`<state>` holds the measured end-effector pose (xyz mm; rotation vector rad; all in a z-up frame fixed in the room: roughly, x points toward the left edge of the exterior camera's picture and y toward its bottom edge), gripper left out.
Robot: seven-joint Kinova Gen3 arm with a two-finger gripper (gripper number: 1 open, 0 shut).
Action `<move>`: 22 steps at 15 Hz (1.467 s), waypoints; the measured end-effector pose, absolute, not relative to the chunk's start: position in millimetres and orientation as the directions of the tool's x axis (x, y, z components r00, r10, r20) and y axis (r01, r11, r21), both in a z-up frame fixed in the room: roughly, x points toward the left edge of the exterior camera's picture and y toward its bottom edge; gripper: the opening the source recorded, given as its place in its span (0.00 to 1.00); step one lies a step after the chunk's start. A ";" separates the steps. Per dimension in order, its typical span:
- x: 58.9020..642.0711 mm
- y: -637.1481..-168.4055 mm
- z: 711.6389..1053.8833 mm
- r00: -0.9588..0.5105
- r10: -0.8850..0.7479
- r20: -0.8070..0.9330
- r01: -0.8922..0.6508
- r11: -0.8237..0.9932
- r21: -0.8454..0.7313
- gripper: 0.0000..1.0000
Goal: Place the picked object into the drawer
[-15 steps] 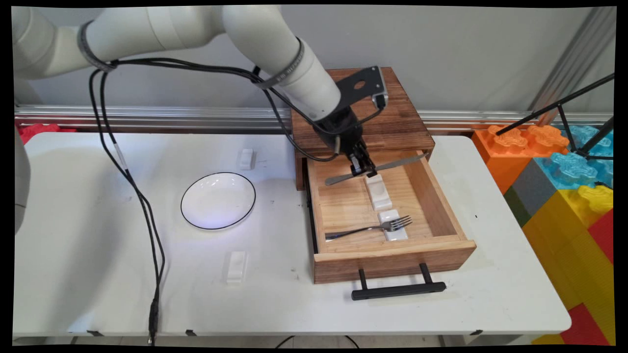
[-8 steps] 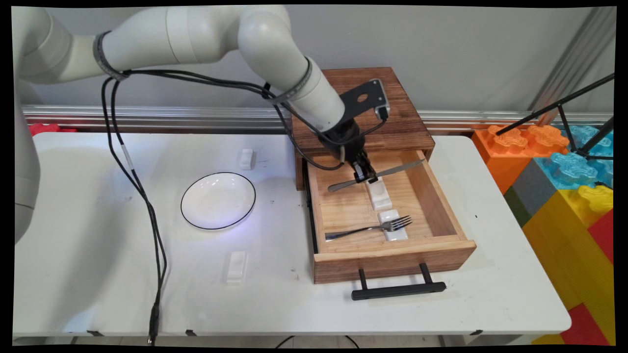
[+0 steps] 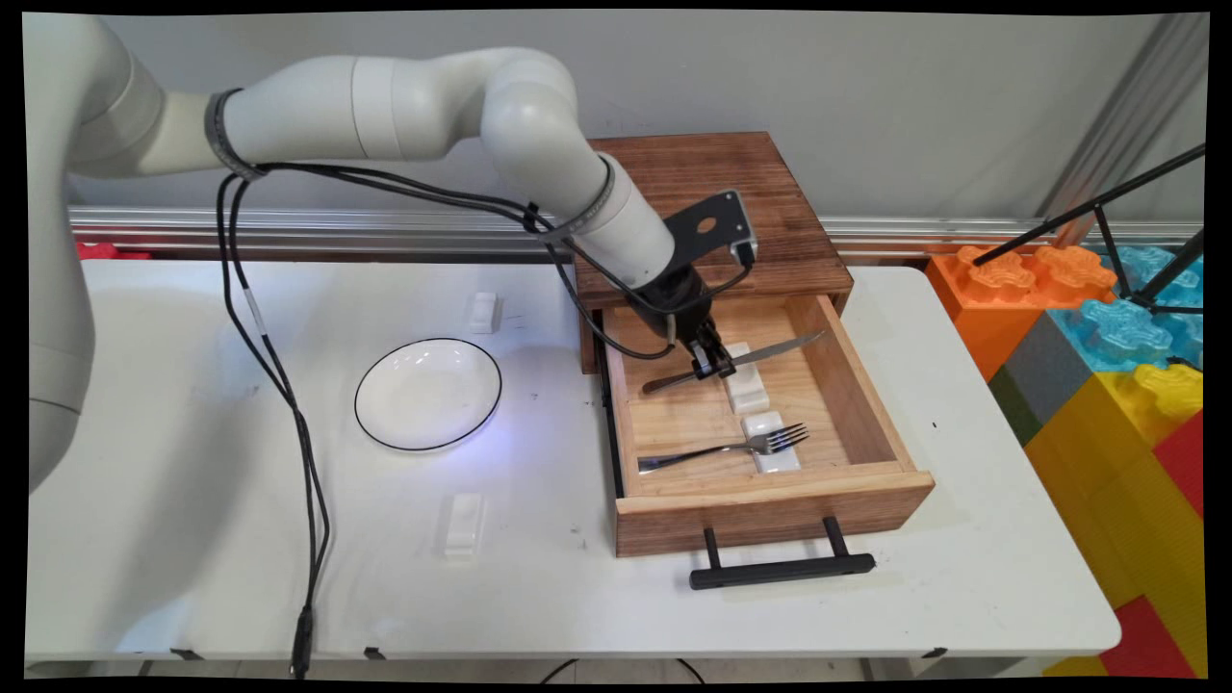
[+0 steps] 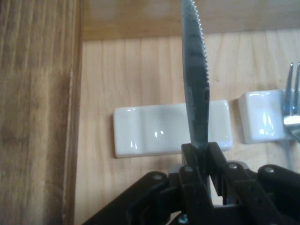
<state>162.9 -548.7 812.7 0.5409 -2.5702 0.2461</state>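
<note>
My gripper (image 3: 713,366) (image 4: 201,152) is shut on a metal knife (image 3: 736,358) (image 4: 196,79), held level just above the floor of the open wooden drawer (image 3: 866,476). The serrated blade points toward the drawer's right wall. Directly under the knife lies a white cutlery rest (image 3: 747,383) (image 4: 154,129). A second white rest (image 3: 770,443) (image 4: 260,123) sits nearer the drawer front with a fork (image 3: 722,449) (image 4: 293,110) lying across it.
The drawer has a black handle (image 3: 782,570) and slides out of a dark wooden cabinet (image 3: 712,207). A white plate with a black rim (image 3: 428,394) lies on the table to the left. Two more white rests (image 3: 483,312) (image 3: 463,525) lie near it. Coloured blocks (image 3: 1107,385) stand at the right.
The gripper has come almost straight down with the knife, to just over the far white rest.
</note>
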 end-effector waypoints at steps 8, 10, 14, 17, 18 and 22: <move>161.1 -551.1 790.8 -0.793 -0.338 0.507 -0.428 0.901 -0.069 0.00; 160.6 -551.2 787.8 -0.794 -0.338 0.506 -0.428 0.901 -0.070 0.00; 160.0 -550.1 783.5 -0.798 -0.330 0.504 -0.420 0.904 -0.073 0.00; 160.3 -548.8 783.0 -0.802 -0.323 0.503 -0.414 0.907 -0.076 1.00; 160.6 -547.9 783.2 -0.803 -0.323 0.501 -0.412 0.908 -0.077 1.00; 160.2 -545.4 787.3 -0.805 -0.319 0.501 -0.409 0.909 -0.078 1.00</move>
